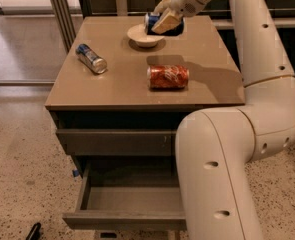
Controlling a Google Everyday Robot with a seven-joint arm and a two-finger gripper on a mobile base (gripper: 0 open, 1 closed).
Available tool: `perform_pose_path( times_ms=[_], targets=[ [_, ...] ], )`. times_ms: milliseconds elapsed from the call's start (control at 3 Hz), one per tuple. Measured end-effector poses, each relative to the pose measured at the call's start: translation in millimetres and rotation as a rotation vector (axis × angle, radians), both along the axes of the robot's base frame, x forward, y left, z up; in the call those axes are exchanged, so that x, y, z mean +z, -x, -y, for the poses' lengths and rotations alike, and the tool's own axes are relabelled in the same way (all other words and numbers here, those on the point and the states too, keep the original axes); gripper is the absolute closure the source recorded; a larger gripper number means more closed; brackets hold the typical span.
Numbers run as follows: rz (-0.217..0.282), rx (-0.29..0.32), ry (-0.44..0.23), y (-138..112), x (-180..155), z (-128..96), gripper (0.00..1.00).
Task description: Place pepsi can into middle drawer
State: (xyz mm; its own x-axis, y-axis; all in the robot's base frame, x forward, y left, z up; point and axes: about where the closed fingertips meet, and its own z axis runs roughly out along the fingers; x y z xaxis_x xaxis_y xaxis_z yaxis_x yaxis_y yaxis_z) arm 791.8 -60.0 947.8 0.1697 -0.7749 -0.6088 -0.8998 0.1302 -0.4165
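Leftmost, a slim blue can (91, 58) lies on the cabinet top (118, 93). At upper centre the gripper (163, 21) clamps the pepsi can (151, 19), seemingly just above a white bowl (143, 38). Lower down, the middle drawer (127, 220) stands open.

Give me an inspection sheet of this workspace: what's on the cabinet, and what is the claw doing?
Surface: brown cabinet top, three things resting on it.
Job's things: pepsi can gripped in the claw, held above the top, just right of the white bowl; middle drawer pulled open.
Clutter: white bowl; orange can on its side; slim blue-and-silver can on its side.
Claw: above the top, shut on the pepsi can.
Cables: nothing seen.
Surroundings: speckled floor; small dark object on it near the drawer.
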Motion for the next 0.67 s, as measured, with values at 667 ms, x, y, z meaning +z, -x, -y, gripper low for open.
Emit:
perform_pose_path(
  times_ms=[667],
  targets=[
    [0.109,0.062,-0.117,41.8,82.7,11.5,1.0]
  ],
)
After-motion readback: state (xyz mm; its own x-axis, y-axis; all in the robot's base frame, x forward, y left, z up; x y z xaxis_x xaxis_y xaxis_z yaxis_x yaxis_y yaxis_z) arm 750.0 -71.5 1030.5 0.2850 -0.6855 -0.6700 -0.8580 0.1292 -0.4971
